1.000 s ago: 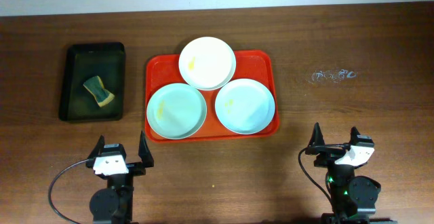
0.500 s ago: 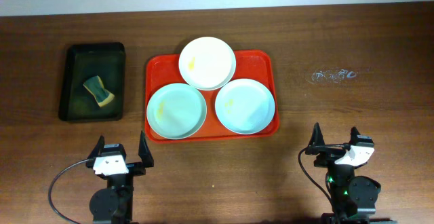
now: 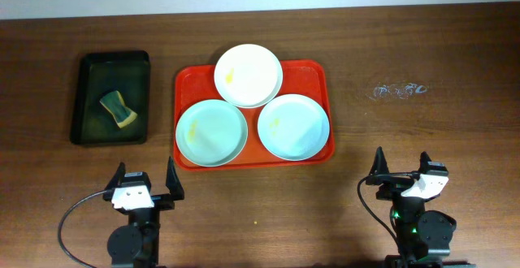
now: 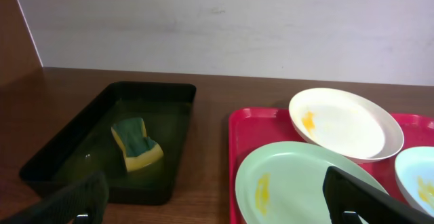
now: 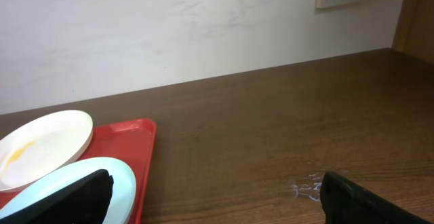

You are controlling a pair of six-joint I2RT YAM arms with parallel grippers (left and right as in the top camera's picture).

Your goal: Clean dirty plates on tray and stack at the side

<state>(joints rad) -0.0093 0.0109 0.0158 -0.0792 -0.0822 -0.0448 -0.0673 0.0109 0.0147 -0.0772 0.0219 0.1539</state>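
Note:
The red tray (image 3: 313, 75) lies at the table's middle and holds three plates. The cream-white plate (image 3: 249, 75) sits at the back and rests on the rims of the other two. The pale green plate (image 3: 211, 132) is front left. The pale blue plate (image 3: 293, 127) is front right. Each has a yellow smudge. My left gripper (image 3: 146, 180) is open and empty near the front edge, in front of the tray's left corner. My right gripper (image 3: 400, 170) is open and empty to the tray's front right. The left wrist view shows the green plate (image 4: 298, 183) and the white plate (image 4: 342, 123).
A dark green-black tub (image 3: 111, 97) stands left of the tray with a yellow-green sponge (image 3: 119, 109) in it. A whitish smear (image 3: 398, 90) marks the wood right of the tray. A wall runs along the table's far edge.

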